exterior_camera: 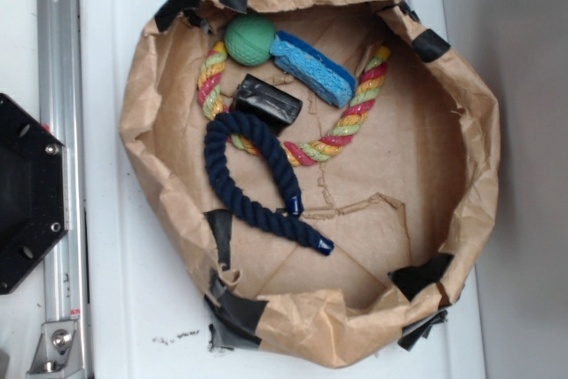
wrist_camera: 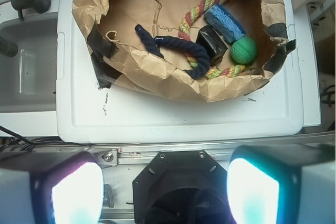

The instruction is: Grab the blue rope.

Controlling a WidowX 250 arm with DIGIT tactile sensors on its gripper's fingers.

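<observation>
The blue rope (exterior_camera: 255,175) is a thick navy twisted rope bent in a loop, lying on the left of the brown paper basin (exterior_camera: 461,130), its two shiny blue capped ends pointing right. In the wrist view the blue rope (wrist_camera: 181,48) lies inside the paper basin (wrist_camera: 157,80), far ahead. My gripper (wrist_camera: 165,190) is open, its two glowing pads wide apart with nothing between them, held high over the robot's black base, well short of the basin. The gripper does not show in the exterior view.
Inside the basin lie a red-yellow-green striped rope (exterior_camera: 355,117), a green ball (exterior_camera: 249,39), a light blue spongy block (exterior_camera: 312,67) and a black block (exterior_camera: 269,101). The basin sits on a white lid (exterior_camera: 115,219). A metal rail (exterior_camera: 58,130) and black base (exterior_camera: 27,193) are at left.
</observation>
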